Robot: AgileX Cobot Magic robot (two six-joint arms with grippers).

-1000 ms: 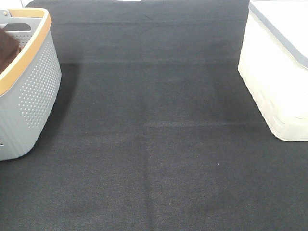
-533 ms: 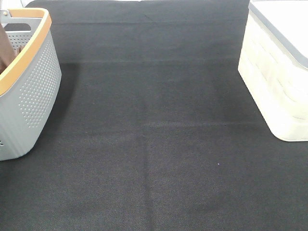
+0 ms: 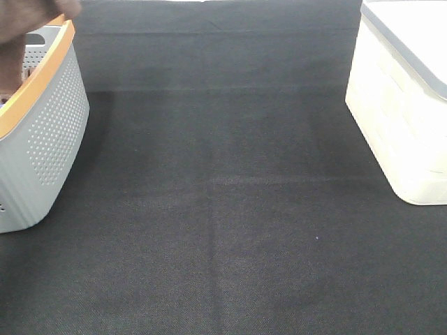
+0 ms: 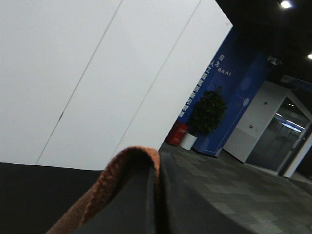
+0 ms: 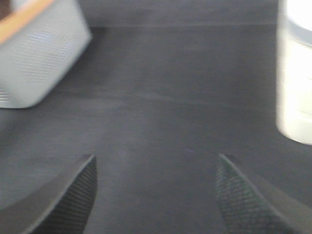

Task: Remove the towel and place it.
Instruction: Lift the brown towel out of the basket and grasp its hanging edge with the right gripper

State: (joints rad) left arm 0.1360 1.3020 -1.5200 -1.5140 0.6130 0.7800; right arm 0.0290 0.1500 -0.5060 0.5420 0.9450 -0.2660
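up out of the basket [image 3: 49, 118] comes the towel [image 3: 24, 24]. half a second back only a sliver of brown showed inside the rim at the left edge of the frame. now the cloth is bunched in the upper left corner, above the orange rim, with a tail trailing down into the basket's mouth. nothing else has shifted: the white bin [image 3: 405, 105] at the right edge and the dark counter [image 3: 223, 209] between the two containers look as they did.

my left tool [image 4: 156, 168] is out of the high view. its own camera shows the towel's stitched reddish-brown hem arched across two dark faces pressed together, with only a thin seam between them, so i read it as clamped on the cloth. behind the hem that camera sees only a white wall and the room beyond, which suggests the wrist is raised and tilted up. my right tool [image 5: 156, 192] stands wide apart with nothing between its ribbed pads [image 5: 78, 195], hovering over bare counter between basket and bin.

i judge the removal is nearly done, but the lower end has not cleared the rim yet. what's left is a little more lift, then a carry toward the middle of the frame and a lay-down. the drooping tail could catch the rim if i move sideways too soon.
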